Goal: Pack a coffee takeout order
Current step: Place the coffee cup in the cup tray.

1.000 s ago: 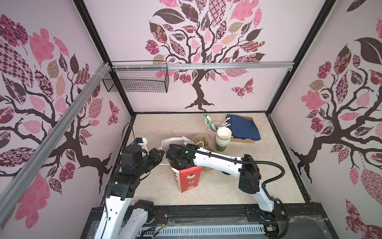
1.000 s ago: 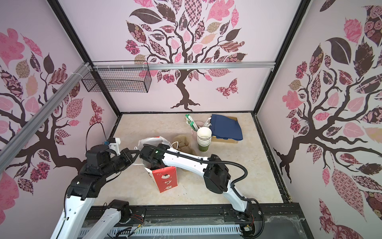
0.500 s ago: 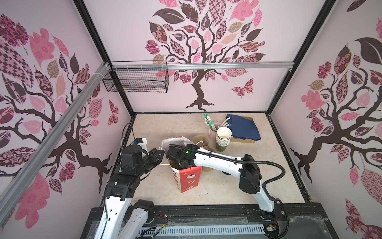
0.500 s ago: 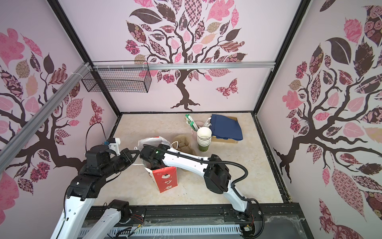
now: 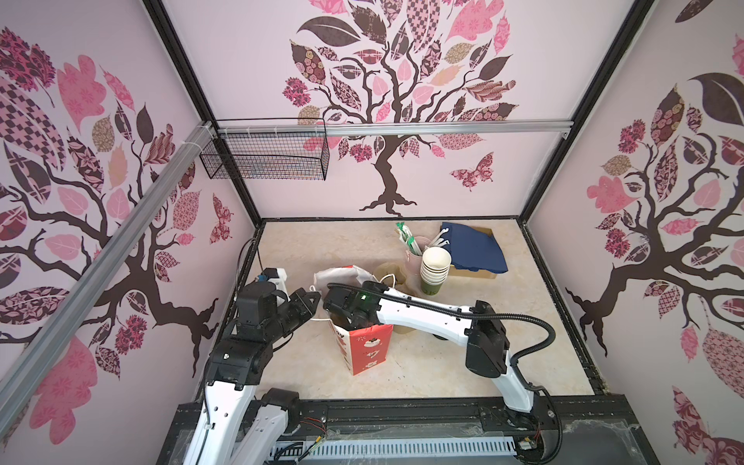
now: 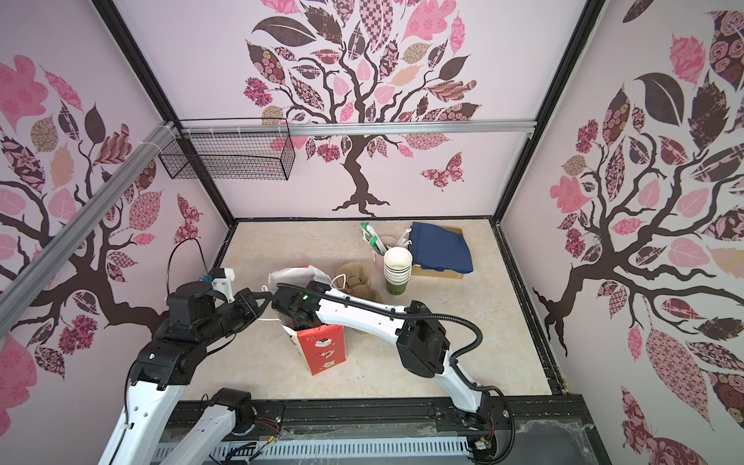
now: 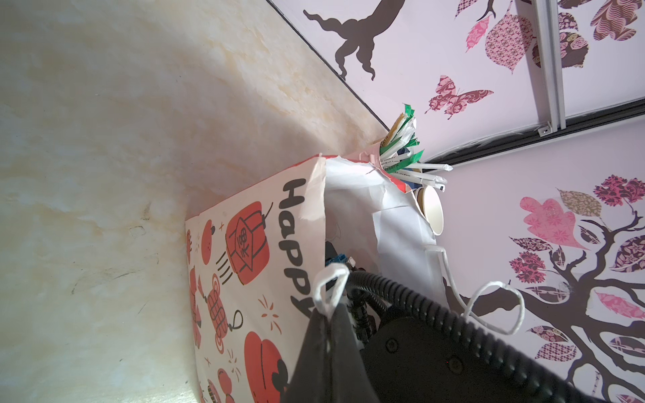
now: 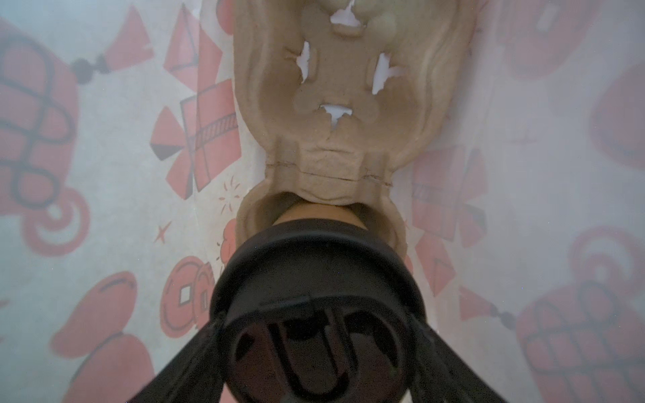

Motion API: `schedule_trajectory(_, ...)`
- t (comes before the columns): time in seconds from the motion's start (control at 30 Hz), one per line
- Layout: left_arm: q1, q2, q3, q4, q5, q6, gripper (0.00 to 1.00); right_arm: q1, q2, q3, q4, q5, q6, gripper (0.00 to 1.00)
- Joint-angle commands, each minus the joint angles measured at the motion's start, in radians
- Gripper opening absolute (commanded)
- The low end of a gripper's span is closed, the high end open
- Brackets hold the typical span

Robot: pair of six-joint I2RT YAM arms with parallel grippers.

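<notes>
Right claw (image 8: pixel 316 314) is down inside the bag, spread pretty wide, with a finger (image 8: pixel 195 352) pressed against each side of the round black lid (image 8: pixel 314 265). So it's gripping the small paper cup (image 8: pixel 314 214) by its top. The cup sits in one well of the tan pulp carrier (image 8: pixel 335 87), and the carrier is inside the red-and-white gift bag (image 8: pixel 104 167). Can't tell if it's resting on the bottom.

Left claw (image 7: pixel 326 317) is pinched tight on the bag's white cord handle (image 7: pixel 330 286), right at the open mouth.

In both top views the bag (image 5: pixel 368 346) (image 6: pixel 322 346) stands upright mid-tabletop (image 5: pixel 443 374). Further back on the right, the navy napkin (image 5: pixel 477 249) lies on a cardboard box (image 5: pixel 473 274). The stack of lidless cups (image 5: pixel 434 267) and the pink cup of straws (image 5: pixel 414 247) are just beside it.
</notes>
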Motion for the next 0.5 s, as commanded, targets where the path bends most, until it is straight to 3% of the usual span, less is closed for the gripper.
schedule_trajectory(0.0, -0.003, -0.014, -0.029, 0.033, -0.009, -0.005, 0.06, 0.032, 0.175, -0.131, 0.016, -0.093, -0.021, 0.76)
schedule_trajectory(0.13, -0.003, -0.013, -0.015, 0.033, -0.014, 0.003, 0.24, 0.032, 0.181, -0.132, 0.011, -0.08, -0.023, 0.76)
schedule_trajectory(0.47, -0.003, -0.018, 0.072, -0.037, -0.096, 0.05, 0.52, 0.032, 0.175, -0.175, 0.037, -0.077, -0.034, 0.76)
